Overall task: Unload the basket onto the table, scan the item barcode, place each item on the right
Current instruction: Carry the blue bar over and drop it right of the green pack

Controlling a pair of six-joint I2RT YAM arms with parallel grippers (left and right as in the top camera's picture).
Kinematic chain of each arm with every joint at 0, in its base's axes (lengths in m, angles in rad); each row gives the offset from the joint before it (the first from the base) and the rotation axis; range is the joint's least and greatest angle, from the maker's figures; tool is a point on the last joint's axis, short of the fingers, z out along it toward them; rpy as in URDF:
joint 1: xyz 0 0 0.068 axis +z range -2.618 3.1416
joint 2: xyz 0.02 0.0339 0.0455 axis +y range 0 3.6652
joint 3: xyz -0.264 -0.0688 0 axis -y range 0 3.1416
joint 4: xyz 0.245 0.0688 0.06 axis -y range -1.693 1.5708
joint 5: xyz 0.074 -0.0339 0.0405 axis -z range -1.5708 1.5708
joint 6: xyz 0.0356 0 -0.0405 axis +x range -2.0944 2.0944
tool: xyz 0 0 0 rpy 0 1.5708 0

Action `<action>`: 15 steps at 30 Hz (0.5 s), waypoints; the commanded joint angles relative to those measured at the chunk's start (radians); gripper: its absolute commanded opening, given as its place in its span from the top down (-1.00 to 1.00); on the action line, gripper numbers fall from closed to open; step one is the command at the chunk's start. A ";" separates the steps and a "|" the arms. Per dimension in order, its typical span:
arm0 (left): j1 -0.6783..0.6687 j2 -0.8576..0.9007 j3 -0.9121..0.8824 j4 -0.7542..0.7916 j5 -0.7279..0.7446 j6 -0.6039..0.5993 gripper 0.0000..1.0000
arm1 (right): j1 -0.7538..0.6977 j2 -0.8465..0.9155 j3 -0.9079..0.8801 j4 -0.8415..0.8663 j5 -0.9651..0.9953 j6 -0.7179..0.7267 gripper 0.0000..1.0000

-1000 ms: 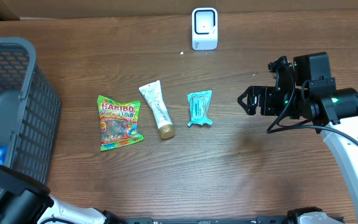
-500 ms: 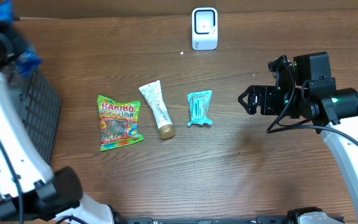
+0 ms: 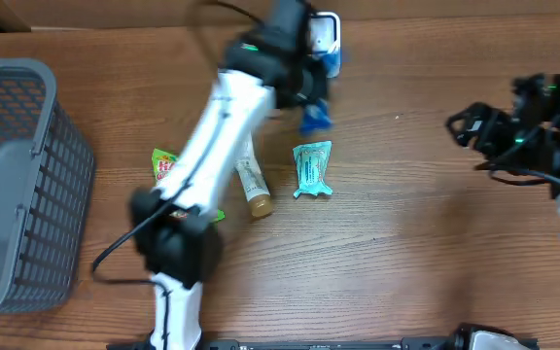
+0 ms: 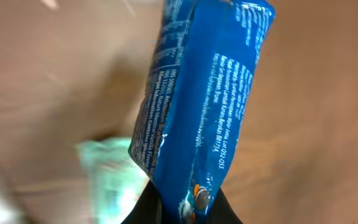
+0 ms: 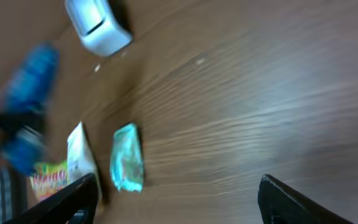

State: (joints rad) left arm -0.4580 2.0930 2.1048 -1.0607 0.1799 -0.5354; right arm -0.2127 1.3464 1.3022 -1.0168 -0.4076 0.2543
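My left gripper is shut on the item, a blue snack packet, and holds it just in front of the white barcode scanner at the table's far edge. In the left wrist view the blue packet rises from the shut left gripper, showing white small print; no barcode can be made out. Over the table's right side, my right gripper hangs open with nothing between its fingers. Its wrist view shows the scanner and the blurred blue packet beyond the open right gripper.
A teal packet, a white tube and a Haribo bag, partly under my left arm, lie mid-table. A grey basket stands at the left edge.
My left arm has swung from the basket at the far left across to the scanner, carrying the blue packet. My right arm has pulled back to the right.
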 commanded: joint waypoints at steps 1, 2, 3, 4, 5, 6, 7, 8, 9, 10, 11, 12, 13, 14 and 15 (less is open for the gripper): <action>-0.121 0.131 -0.002 -0.005 0.088 -0.104 0.92 | -0.078 -0.022 0.029 -0.034 -0.013 -0.016 -0.66; -0.137 0.154 -0.002 -0.005 0.098 -0.117 0.92 | -0.094 -0.022 0.029 -0.044 -0.013 -0.026 -0.66; -0.161 0.192 -0.002 0.001 0.130 -0.120 0.91 | -0.111 -0.022 0.029 -0.060 -0.013 -0.042 -0.67; -0.179 0.223 -0.002 0.006 0.154 -0.119 0.91 | -0.116 -0.022 0.029 -0.069 -0.013 -0.050 -0.68; -0.184 0.231 -0.002 0.007 0.159 -0.119 0.92 | -0.116 -0.022 0.029 -0.071 -0.013 -0.050 -0.68; -0.192 0.242 -0.002 0.002 0.161 -0.115 0.71 | -0.116 -0.022 0.029 -0.074 -0.013 -0.050 -0.69; -0.197 0.243 -0.002 -0.005 0.160 -0.115 0.26 | -0.116 -0.022 0.029 -0.074 -0.013 -0.050 -0.70; -0.197 0.243 -0.002 -0.005 0.161 -0.108 -0.24 | -0.116 -0.022 0.029 -0.076 -0.013 -0.050 -0.73; -0.197 0.241 0.000 -0.003 0.163 -0.091 -0.57 | -0.116 -0.022 0.029 -0.078 -0.013 -0.050 -0.74; -0.197 0.238 0.004 -0.004 0.165 -0.087 -0.68 | -0.116 -0.022 0.029 -0.079 -0.013 -0.049 -0.74; -0.190 0.235 0.013 -0.004 0.182 -0.066 -0.72 | -0.116 -0.022 0.029 -0.081 -0.013 -0.049 -0.75; -0.183 0.232 0.023 -0.006 0.192 -0.056 -0.72 | -0.116 -0.022 0.029 -0.083 -0.013 -0.049 -0.75; -0.172 0.227 0.048 -0.014 0.207 -0.035 -0.72 | -0.116 -0.021 0.028 -0.088 -0.013 -0.049 -0.75; -0.156 0.220 0.085 -0.035 0.211 -0.018 -0.70 | -0.116 -0.020 0.027 -0.094 -0.013 -0.049 -0.77; -0.144 0.213 0.117 -0.053 0.210 0.000 -0.67 | -0.116 -0.018 0.027 -0.098 -0.013 -0.049 -0.79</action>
State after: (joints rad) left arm -0.6468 2.3455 2.1078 -1.0767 0.3492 -0.6121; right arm -0.3267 1.3457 1.3025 -1.1046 -0.4149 0.2123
